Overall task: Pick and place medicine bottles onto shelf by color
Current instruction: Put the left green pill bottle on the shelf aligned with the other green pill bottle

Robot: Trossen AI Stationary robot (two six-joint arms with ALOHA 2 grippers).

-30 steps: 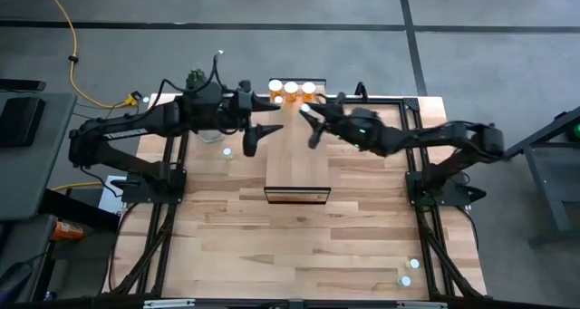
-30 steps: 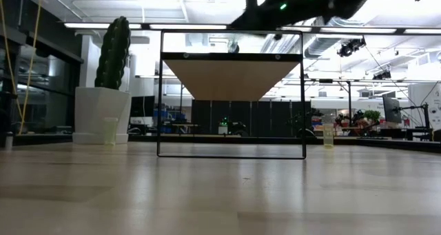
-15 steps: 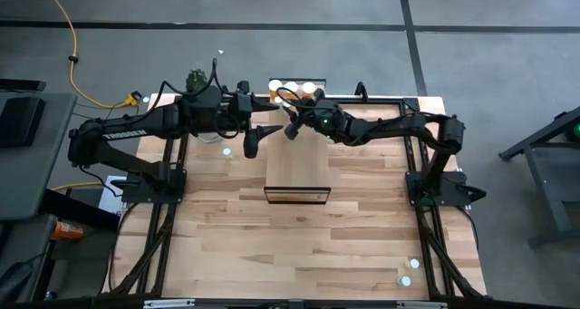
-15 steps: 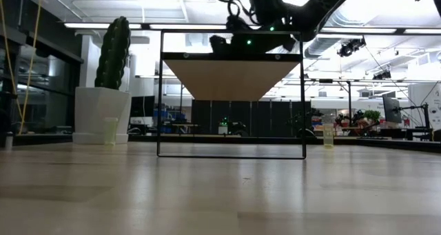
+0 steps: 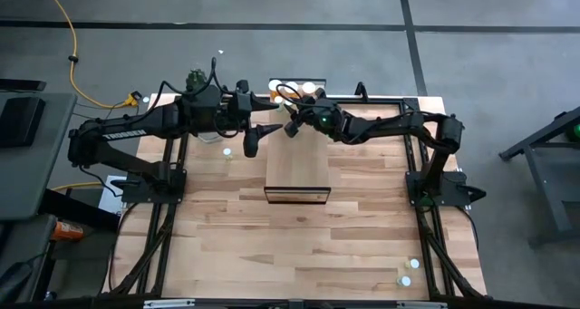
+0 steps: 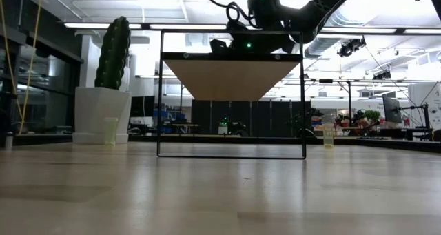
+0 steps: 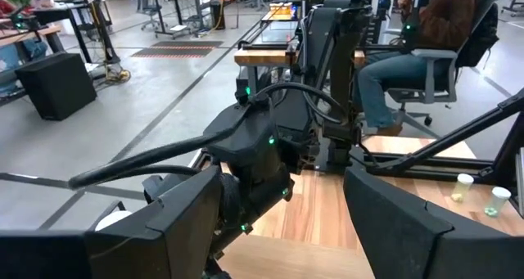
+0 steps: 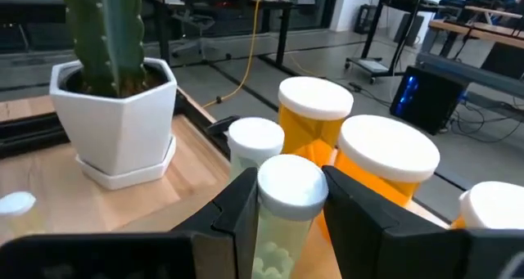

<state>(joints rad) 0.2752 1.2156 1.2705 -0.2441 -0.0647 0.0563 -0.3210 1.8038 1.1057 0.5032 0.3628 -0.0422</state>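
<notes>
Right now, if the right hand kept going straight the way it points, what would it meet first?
The right hand, gripping a pale bottle, points at the bottles on the shelf's far end. Probably first: the small white-capped bottle or the orange bottle behind; depth is unclear.

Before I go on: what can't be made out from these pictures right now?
- High view: the right gripper and its arm cover part of the orange bottles at the shelf's far end.
- Low view: the shelf top is seen from beneath, so nothing on it shows.
</notes>
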